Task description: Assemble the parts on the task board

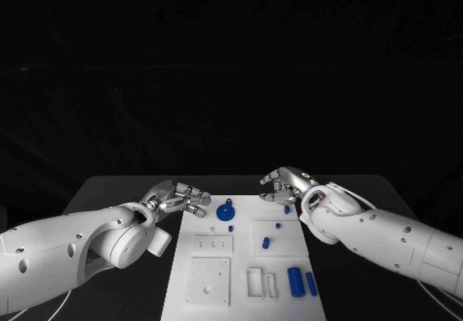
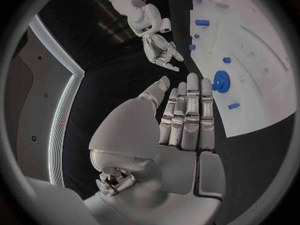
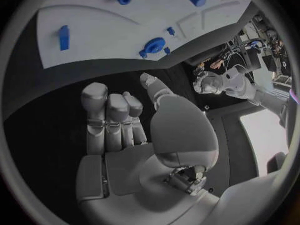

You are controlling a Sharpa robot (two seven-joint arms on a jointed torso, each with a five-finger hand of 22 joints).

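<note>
Left hand: the left hand [image 1: 180,198] hovers over the black table [image 1: 116,190] just off the far left corner of the task board [image 1: 217,297], holding nothing; in its own wrist view the fingers [image 2: 189,116] lie straight and side by side with the thumb standing apart, so it's open and empty.
Round part: here's the blue disc-shaped part [image 1: 226,212] with a small knob, sitting on the board's far left area, just beside the left hand's fingertips but apart from them; the left wrist view [image 2: 220,81] shows it the same way.
Small pegs: a little blue peg [image 1: 231,228] stands just nearer than the disc, and two more [image 1: 267,243] sit on the raised square plate at mid-board.
Near parts: a blue cylinder [image 1: 295,281] and a slimmer blue bar [image 1: 312,283] lie side by side at the board's near right.
Far-right part: a short blue piece [image 1: 286,209] stands by the far right edge, right under the right hand.
Right hand: the right hand [image 1: 285,185] hangs above that far right corner, fingers loosely curled, thumb apart, nothing between them; its wrist view [image 3: 119,120] confirms an empty palm.
</note>
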